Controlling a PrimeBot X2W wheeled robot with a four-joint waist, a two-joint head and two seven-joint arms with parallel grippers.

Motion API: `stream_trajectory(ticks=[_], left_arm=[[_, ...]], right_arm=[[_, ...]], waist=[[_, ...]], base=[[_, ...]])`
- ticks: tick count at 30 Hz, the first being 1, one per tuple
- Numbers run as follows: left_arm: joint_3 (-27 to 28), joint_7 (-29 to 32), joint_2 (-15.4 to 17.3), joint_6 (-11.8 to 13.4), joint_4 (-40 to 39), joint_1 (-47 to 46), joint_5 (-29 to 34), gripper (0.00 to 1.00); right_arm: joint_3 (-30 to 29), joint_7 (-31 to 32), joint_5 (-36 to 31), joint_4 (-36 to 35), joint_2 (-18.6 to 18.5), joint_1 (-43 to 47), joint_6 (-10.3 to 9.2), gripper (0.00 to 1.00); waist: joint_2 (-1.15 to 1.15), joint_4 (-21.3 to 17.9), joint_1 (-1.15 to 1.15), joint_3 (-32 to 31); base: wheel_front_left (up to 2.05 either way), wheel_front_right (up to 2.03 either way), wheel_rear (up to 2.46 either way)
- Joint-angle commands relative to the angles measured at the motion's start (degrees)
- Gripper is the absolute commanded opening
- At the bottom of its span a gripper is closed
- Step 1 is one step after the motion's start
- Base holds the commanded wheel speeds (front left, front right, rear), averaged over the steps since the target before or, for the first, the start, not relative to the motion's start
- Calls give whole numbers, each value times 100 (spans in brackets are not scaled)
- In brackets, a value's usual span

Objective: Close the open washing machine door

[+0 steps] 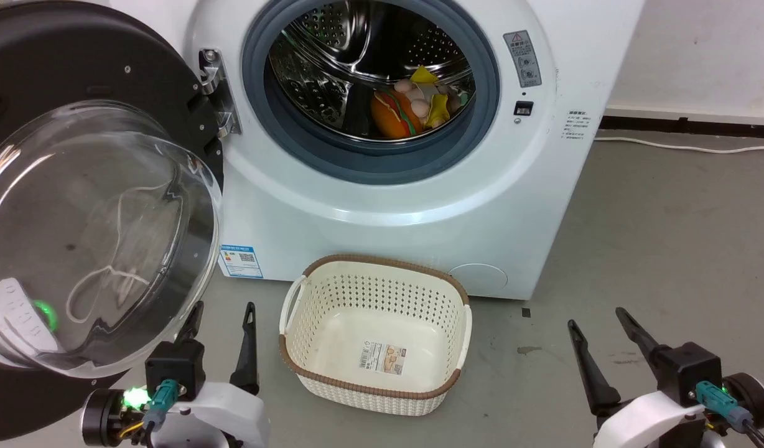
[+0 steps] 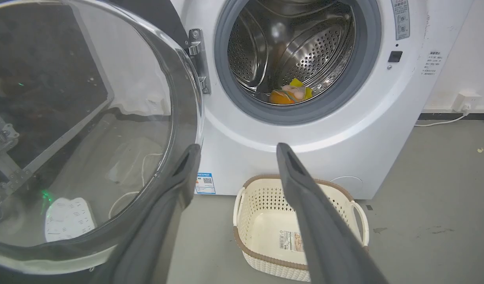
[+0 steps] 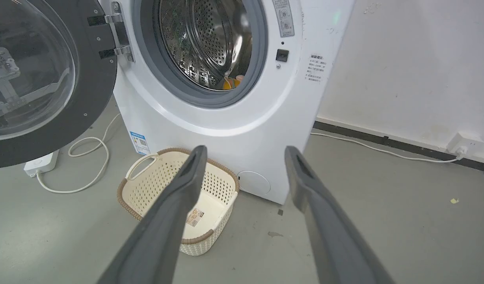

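Currently, my left gripper (image 1: 223, 311) and right gripper (image 1: 596, 317) spread empty, I judge the washing machine door (image 1: 96, 205) stiff, hinged, weighty: push its black rim (image 1: 65, 56).

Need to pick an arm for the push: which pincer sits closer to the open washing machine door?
The left pincer: it rises right beside the washing machine door, while the right pincer stands past the basket.
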Motion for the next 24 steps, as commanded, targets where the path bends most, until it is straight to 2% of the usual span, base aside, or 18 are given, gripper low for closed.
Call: stream_trajectory(ticks=[1, 12, 24], left_arm=[[-21, -51, 0, 13, -4, -12, 3, 100], [-119, -182, 16, 45, -4, -30, 3, 100], [-219, -326, 64, 76, -2, -13, -5, 100]], right_arm=[[-33, -48, 55, 5, 1, -1, 0, 100], [-57, -179, 126, -23, 3, 20, 1, 100], [-40, -322, 208, 6, 5, 66, 1, 100]], waist=[[0, 2, 0, 2], [0, 108, 0, 3], [0, 491, 0, -41]], base=[[0, 0, 0], [0, 0, 0], [0, 0, 0]])
